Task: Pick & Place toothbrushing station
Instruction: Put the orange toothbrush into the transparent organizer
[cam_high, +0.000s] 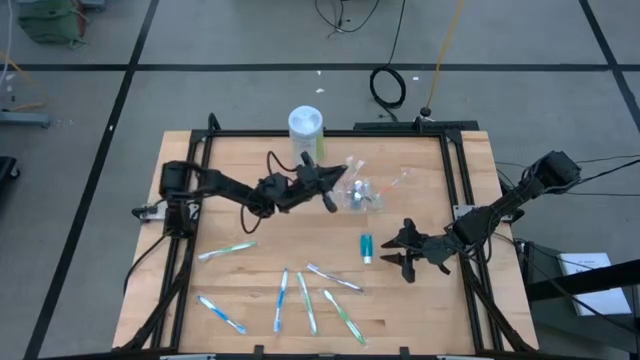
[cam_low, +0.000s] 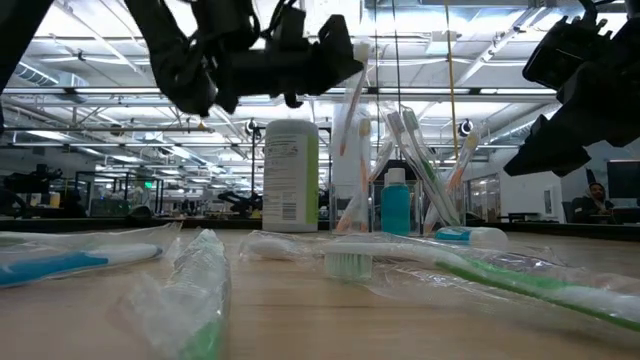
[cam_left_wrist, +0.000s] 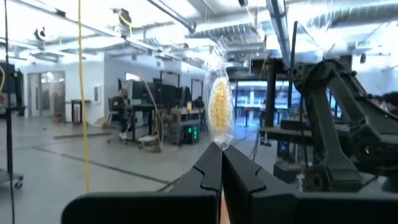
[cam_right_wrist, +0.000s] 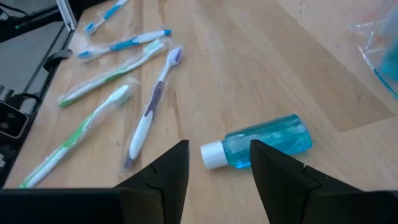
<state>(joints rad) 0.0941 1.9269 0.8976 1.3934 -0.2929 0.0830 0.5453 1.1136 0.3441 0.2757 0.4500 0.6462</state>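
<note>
1. From above, the pale wooden table with its black metal frame shows the whole layout. The small clear plastic cup stands near the middle of the far half, with wrapped brushes leaning out of it. Six slim toothbrushes in clear wrappers lie scattered flat on the near half.
2. The left gripper hangs just beside the cup. The left wrist view alone shows its grip: the two dark, flat fingers are pressed together just below the head of a yellowish-bristled toothbrush in crinkly clear wrap, its handle hanging below them.
3. The right gripper sits low over the table, near the small teal transparent bottle with a white cap. Its wrist view shows what the overhead picture cannot: the angular black fingers stand apart with nothing between them, and the bottle lies on its side on the wood just beyond the gap.
4. That same wrist view gives the loose brushes' detail: blue, green and purple-and-white handles, all in glossy film.
5. The table-level view shows the cup's contents upright: brush handles fanned out and a teal bottle standing inside.
6. A tall white-lidded cylindrical canister with a green label stands beside the cup, at the table's far edge.
</note>
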